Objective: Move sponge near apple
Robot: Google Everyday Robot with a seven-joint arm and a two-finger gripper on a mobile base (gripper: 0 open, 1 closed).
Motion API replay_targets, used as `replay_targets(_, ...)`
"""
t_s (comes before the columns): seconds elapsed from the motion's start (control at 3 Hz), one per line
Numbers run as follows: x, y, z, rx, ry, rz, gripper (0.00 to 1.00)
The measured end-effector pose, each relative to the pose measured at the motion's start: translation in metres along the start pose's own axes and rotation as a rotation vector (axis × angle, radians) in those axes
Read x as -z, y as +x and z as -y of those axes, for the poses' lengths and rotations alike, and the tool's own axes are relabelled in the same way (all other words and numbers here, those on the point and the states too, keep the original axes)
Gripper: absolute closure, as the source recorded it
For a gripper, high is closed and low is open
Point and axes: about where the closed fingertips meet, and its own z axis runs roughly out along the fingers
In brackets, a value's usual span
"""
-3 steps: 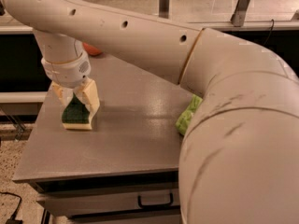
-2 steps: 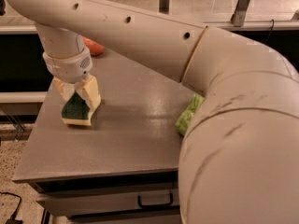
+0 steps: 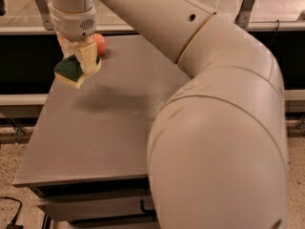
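camera view: end effector (image 3: 78,61) grips the wavy dark-green, yellow-foam sponge (image 3: 69,70), tilted above the far-left corner of the grey surface (image 3: 119,123), beside the round red-orange apple (image 3: 99,44); a careless descent could knock the apple off the edge.

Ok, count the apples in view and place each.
1. The apple sits near the table's far edge, beside the gripper holding the sponge; the arm may hide more.

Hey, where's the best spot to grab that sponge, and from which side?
Across its short width, coming from above, as the gripper has it now: shut on the sponge, held tilted above the table, far left, beside the apple. Its flat foam sides probably suit a pinch.
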Motion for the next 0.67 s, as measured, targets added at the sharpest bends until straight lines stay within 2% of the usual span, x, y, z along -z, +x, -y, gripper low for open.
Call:
replay_targets(0.33, 0.009, 0.032, 0.024, -0.139, 0.055, -0.038, 1.0)
replay_targets(0.67, 0.002, 0.073, 0.033, -0.299, 0.075, -0.103, 1.0)
